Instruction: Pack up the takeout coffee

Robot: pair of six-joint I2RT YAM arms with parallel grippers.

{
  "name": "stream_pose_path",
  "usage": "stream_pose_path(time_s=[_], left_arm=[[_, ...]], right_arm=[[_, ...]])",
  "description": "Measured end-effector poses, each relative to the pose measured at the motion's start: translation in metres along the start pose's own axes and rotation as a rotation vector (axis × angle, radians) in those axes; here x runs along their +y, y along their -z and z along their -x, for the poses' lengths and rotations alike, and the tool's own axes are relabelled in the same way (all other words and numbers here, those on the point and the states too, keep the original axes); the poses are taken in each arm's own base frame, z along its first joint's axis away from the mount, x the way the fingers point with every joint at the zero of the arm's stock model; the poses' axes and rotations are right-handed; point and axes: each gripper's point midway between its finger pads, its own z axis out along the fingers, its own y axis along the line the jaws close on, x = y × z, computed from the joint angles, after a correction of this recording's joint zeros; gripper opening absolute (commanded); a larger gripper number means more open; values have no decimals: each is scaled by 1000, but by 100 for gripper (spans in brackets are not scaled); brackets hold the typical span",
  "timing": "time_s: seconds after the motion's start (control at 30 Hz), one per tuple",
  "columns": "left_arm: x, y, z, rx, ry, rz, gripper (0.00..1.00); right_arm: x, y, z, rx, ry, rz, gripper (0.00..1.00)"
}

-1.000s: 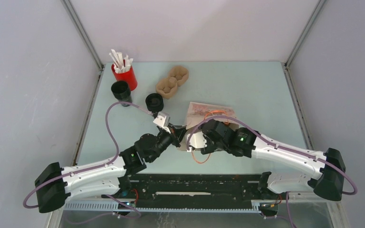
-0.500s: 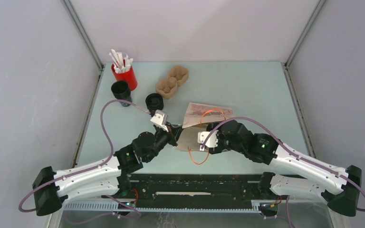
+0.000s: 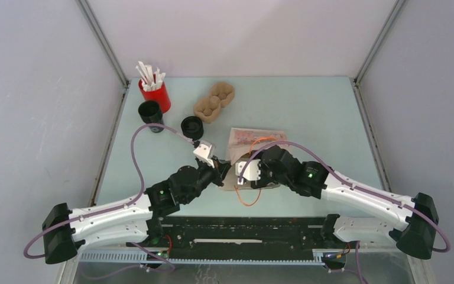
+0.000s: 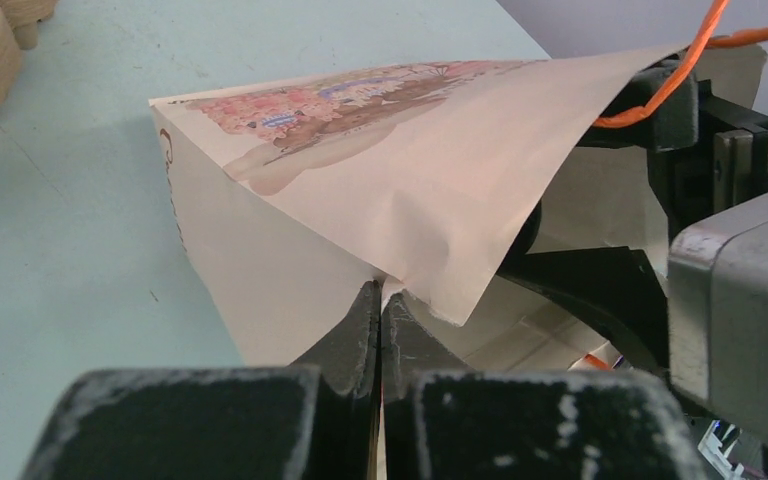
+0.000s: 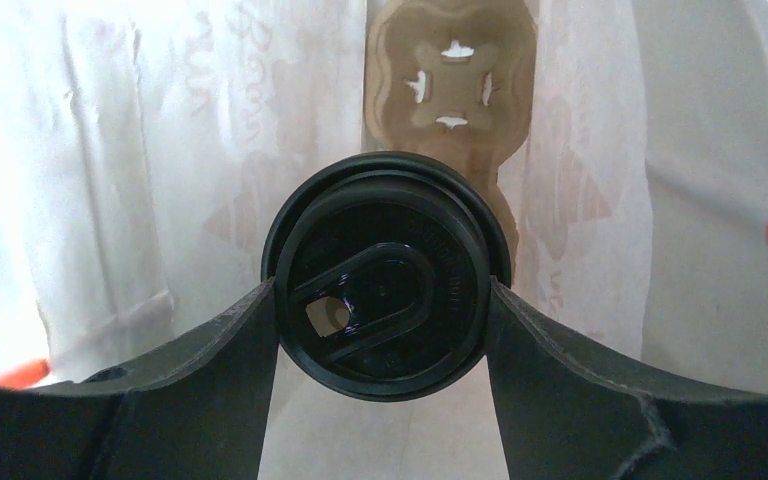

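Left claw (image 4: 380,312) is pinching the bag (image 4: 390,190) by its mouth edge; right claw (image 5: 384,300) is gripping the cup (image 5: 388,235) inside, paper walls flanking closely.

Sides of takeout coffee (image 5: 385,290) inside bag (image 4: 360,200)

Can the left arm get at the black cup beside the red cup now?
Probably not at once: the left gripper is shut on the paper bag, holding its mouth open while the right gripper holds the takeout coffee inside. It must let go first.
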Motion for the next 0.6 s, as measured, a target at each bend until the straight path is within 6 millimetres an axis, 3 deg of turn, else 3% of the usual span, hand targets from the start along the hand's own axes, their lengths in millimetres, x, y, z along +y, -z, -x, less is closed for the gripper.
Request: stream_pose_path(time_s=[0.3, 0.6], left_arm=[[-3, -3, -9, 25, -14, -1, 0], [0, -7, -15, 50, -33, 30, 0]], right_arm=[[-13, -15, 6, -6, 75, -17, 38], [-24, -12, 7, 21, 177, -33, 36]])
